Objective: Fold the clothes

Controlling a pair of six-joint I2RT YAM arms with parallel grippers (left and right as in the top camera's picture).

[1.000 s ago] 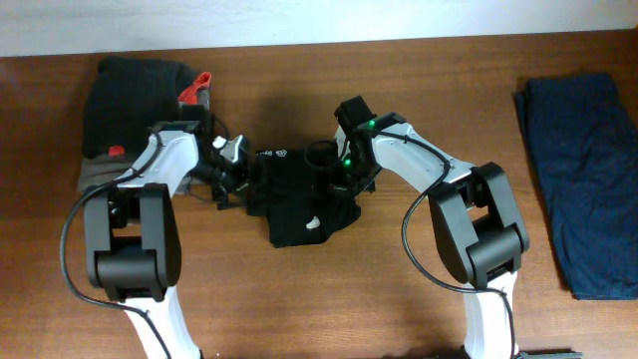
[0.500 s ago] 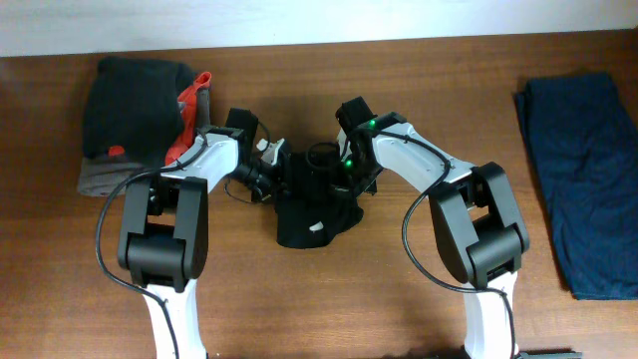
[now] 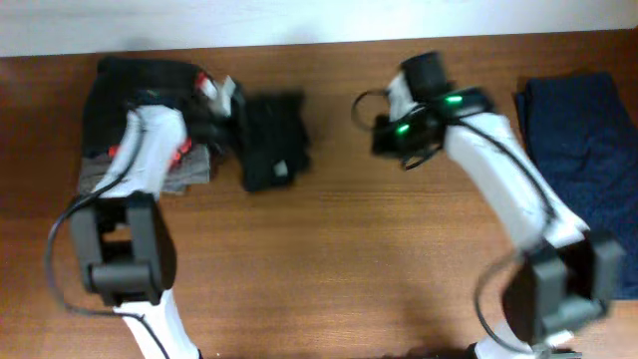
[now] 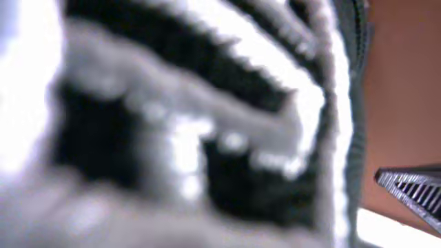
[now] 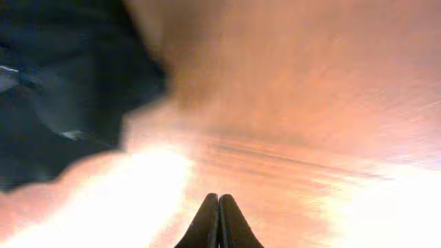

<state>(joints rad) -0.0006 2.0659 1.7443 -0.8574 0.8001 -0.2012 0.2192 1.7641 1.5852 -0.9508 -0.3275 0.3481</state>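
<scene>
Black shirt point(image 3: 267, 148) now leftward, near garment pile point(image 3: 140, 85)

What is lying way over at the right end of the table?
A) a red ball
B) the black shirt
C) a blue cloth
C: the overhead view shows a dark blue cloth at the right end of the table, while the black shirt is held up left of the middle.

The setting is a robotics lab bench, shown by a bare wooden table point(image 3: 329, 259) against a plain white wall point(image 3: 319, 20), a left arm point(image 3: 150, 150) and right arm point(image 3: 498, 179) rising from its near edge, a black shirt point(image 3: 269, 140) held above it by the left gripper, a pile of clothes point(image 3: 120, 90) at its left end and a dark blue garment point(image 3: 588, 150) at its right end.
</scene>
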